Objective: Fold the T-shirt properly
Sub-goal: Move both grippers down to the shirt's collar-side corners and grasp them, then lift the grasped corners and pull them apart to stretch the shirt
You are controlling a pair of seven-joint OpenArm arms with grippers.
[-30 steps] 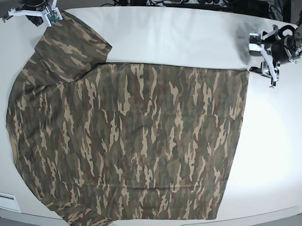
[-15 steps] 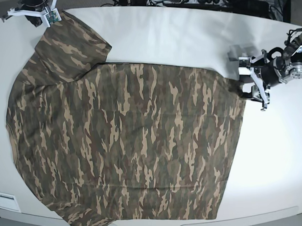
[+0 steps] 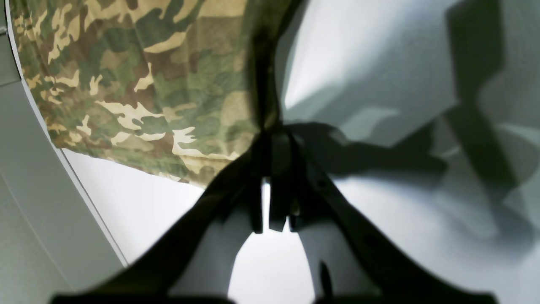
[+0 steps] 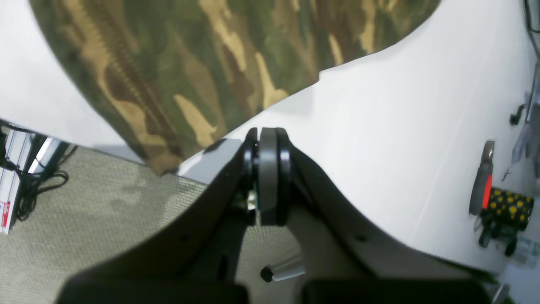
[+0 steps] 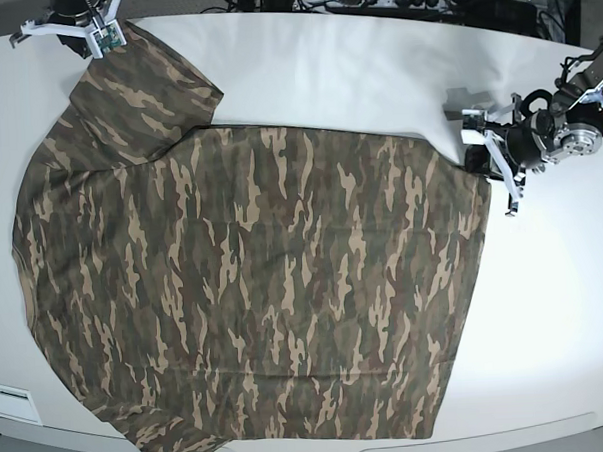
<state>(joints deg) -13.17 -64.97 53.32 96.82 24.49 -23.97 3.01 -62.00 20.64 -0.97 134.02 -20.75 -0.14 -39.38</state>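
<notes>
The camouflage-print cloth T-shirt in olive, brown and tan [image 5: 254,288] lies spread flat over most of the white counter [image 5: 375,73], its lower sleeve and bottom edge running up to the near rim of the counter, where they are partly cut off by the base view's lower border. The collar cannot be made out in any view. In the left wrist view the fingertips are dark and blurred against strong shadow, so the exact fold of cloth between them is hard to read.

The shirt's hem forms a straight edge at the base view's right, with bare counter beyond it towards the rim; a broad bare strip also lies behind the shirt. In the right wrist view, the sleeve hangs slightly over the counter's edge above grey carpet [image 4: 84,219].

The left pincer [image 5: 478,150] sits at the upper corner of the hem, jaws drawn together and pinching the cloth's edge; the left wrist view shows the fabric bunching into a dark crease right at the tips [image 3: 274,139]. The right pincer [image 5: 101,33] is at the far sleeve corner, jaws fully closed pad to pad with nothing between them, just beside the sleeve's hem [image 4: 168,164] rather than gripping it.
</notes>
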